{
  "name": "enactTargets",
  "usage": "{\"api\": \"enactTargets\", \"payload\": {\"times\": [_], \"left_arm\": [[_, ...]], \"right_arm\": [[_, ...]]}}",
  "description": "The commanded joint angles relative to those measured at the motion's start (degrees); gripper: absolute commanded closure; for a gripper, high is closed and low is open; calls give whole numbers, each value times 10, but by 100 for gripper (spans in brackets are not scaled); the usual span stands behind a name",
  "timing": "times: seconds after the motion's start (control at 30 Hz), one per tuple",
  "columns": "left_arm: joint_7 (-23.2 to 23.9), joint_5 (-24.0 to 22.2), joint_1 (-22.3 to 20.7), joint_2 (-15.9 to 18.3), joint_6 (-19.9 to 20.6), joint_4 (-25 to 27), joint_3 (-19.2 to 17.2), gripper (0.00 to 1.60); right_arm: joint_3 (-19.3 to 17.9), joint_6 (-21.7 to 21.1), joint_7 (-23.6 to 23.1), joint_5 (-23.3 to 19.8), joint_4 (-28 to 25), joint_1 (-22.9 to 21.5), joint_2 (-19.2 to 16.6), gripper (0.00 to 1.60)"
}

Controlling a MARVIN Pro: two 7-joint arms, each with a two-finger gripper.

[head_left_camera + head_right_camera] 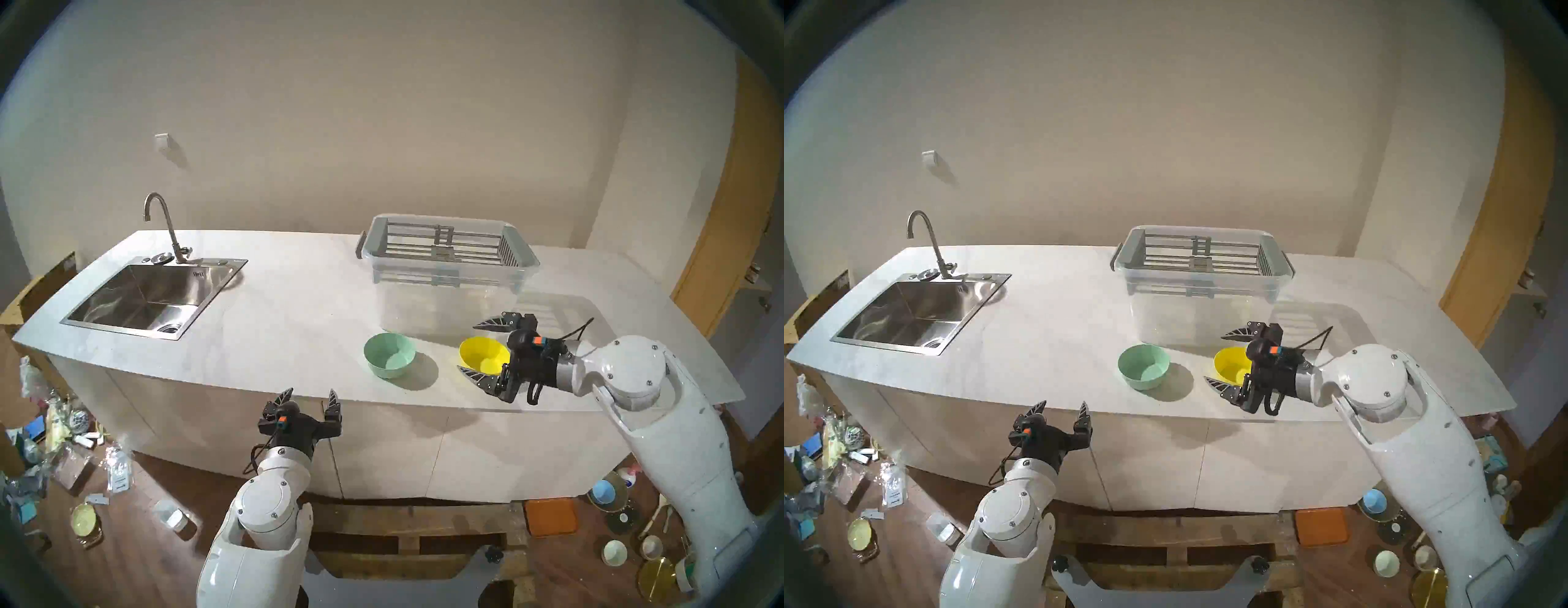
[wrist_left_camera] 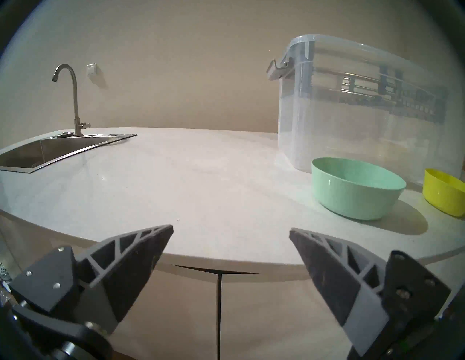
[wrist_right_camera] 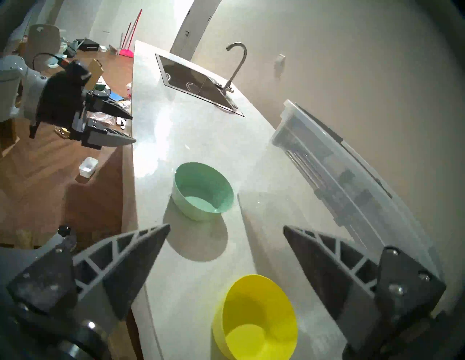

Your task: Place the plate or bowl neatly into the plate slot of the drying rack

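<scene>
on the smooth white counter (image 1: 297, 305), round yellow bowl (image 1: 483, 358).

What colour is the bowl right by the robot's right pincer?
Yellow. The bowl shows best in the right wrist view, below the open right pincer.

Take the tub (image 1: 449, 293) as your landmark. Left of it, the counter (image 1: 288, 305) lies bare as far as the sink (image 1: 144, 297), so you have wide passage there. In front of it, the green bowl (image 1: 389, 355) and yellow bowl (image 1: 483, 358) stand apart, with a gap between them. The rack (image 1: 445, 248) sits on the tub's rim, open from above. Your right gripper (image 1: 475, 346), jaws wide, hangs over the yellow bowl.
</scene>
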State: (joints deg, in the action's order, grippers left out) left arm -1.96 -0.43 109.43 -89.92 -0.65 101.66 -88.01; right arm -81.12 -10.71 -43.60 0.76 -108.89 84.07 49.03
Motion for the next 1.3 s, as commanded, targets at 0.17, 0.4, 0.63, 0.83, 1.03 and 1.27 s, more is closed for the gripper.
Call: {"api": "enactTargets", "payload": {"times": [0.17,0.4,0.63,0.83,1.03,1.27], "left_arm": [[3,-1,-3,1,-3,16,1,0],[3,-1,-3,0,-3,16,1,0],[3,-1,-3,0,-3,16,1,0],[3,-1,-3,1,-3,16,1,0],[3,-1,-3,1,-3,16,1,0],[3,-1,-3,1,-3,16,1,0]], "right_arm": [[21,31,-9,23,46,-48,-16,0],[7,11,-44,5,20,-39,-38,0],[-8,4,-66,-6,-1,-28,-52,0],[-11,2,-71,-6,-2,-27,-51,0],[7,10,-61,9,14,-24,-38,0],[30,32,-48,36,52,-38,-33,0]]}}
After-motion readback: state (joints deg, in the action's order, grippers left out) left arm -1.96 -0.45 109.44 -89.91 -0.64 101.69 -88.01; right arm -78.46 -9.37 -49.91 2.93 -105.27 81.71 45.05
